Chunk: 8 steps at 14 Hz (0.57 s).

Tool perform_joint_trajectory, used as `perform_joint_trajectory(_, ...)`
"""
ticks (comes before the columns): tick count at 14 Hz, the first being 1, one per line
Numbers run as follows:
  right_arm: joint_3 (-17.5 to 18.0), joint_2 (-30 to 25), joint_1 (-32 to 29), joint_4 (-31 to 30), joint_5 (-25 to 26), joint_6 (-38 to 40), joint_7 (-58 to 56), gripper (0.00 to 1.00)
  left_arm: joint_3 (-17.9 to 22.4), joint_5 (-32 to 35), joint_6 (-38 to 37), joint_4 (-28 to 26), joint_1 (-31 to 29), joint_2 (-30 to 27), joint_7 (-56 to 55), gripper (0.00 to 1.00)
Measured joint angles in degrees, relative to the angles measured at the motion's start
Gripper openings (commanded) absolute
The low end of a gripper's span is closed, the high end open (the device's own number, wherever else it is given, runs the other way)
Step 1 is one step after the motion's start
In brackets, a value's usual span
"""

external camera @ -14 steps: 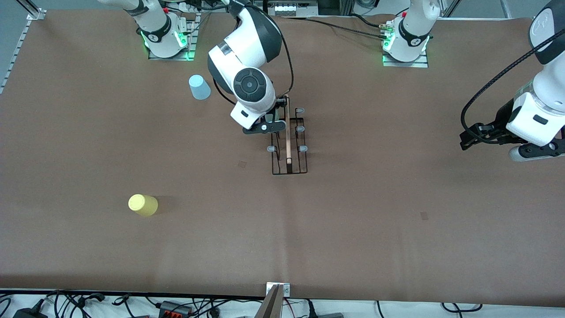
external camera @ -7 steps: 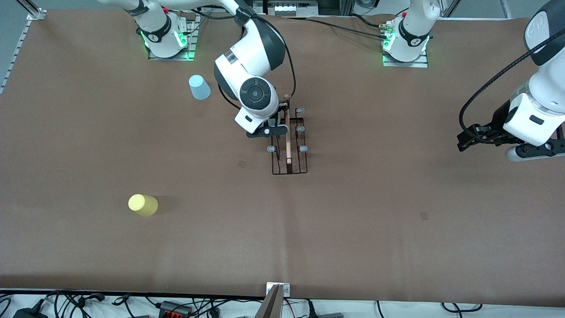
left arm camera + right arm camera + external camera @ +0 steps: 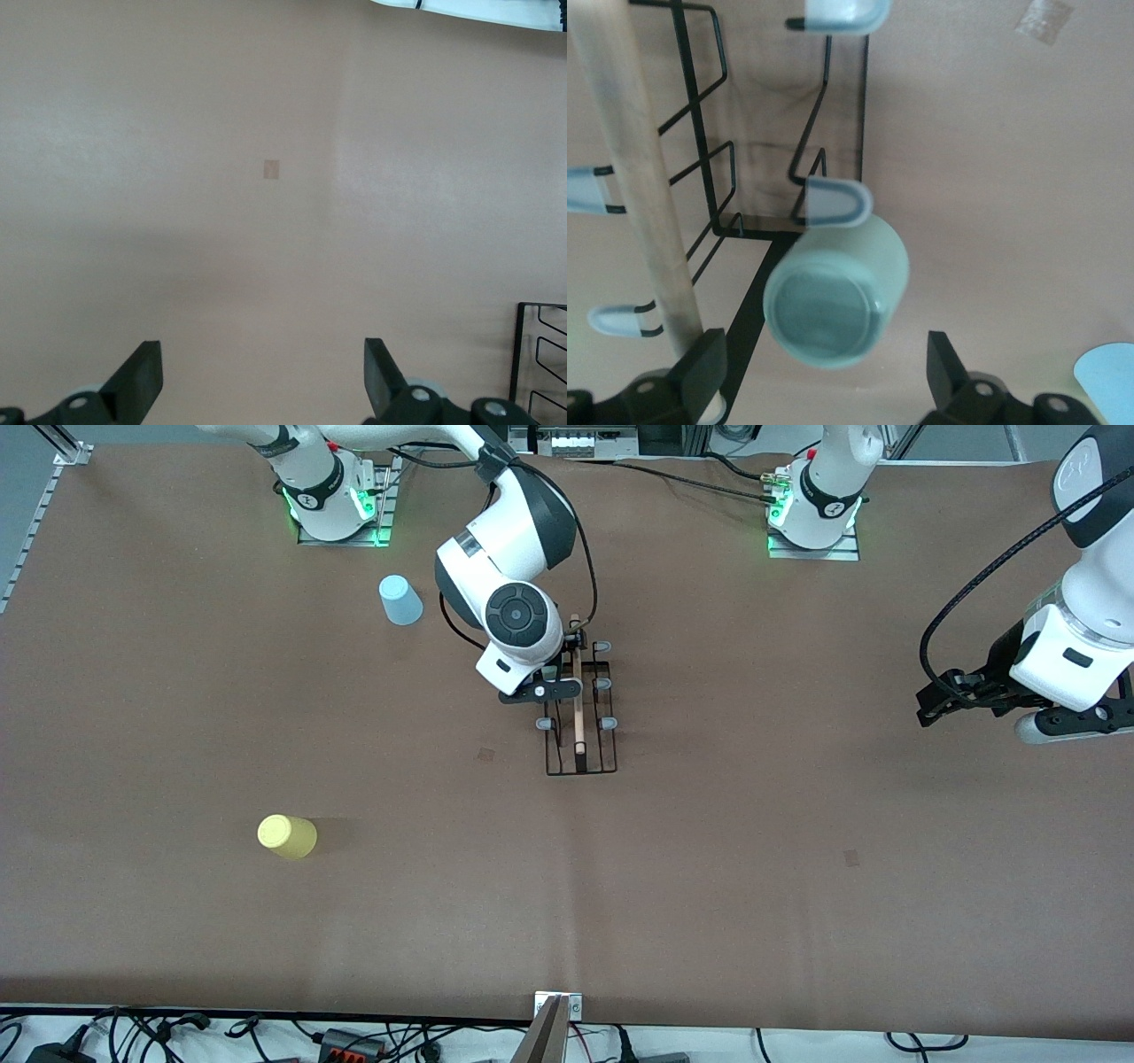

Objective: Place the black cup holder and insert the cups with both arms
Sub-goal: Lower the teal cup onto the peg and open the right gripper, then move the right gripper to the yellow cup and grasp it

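Green cup is hung on holder prong; right gripper fingers are spread, empty. Left gripper waits spread. Cups judged light, slippery; sidewalls are best pinched.

Cup holder stands mid-desk, rod handle running along its top, prongs sticking out both sides. Right gripper over the holder's right-arm side; jaws apart, with a cup between them, hung on a prong there and hidden under the wrist in the front view. Second cup farther from the front camera, toward the right arm's base. Third cup nearer the camera, toward the right arm's end. Left gripper waits over bare desk at the left arm's end, well apart from the holder, jaws apart.
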<state>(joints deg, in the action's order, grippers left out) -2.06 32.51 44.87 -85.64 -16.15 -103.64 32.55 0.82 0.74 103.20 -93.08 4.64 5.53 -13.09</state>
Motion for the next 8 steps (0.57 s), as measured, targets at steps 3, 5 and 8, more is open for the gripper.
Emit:
perform_joint_trajectory(3,-3.98,-1.88,-0.33,2.43,0.05,0.21,1.5,1.0,0.0,0.0,0.02,0.06,-0.14,-0.37,0.0,1.0)
perform_joint_trajectory(5,-9.49,-3.22,-1.34,2.94,0.11,0.76,1.49,1.0,-0.03,0.0,0.02,0.06,-0.14,-0.7,0.02,1.0)
perform_joint_trajectory(8,-16.43,-3.27,-4.73,2.89,1.6,0.85,1.18,1.0,-0.06,0.0,0.02,0.12,-0.1,-0.83,0.04,1.0)
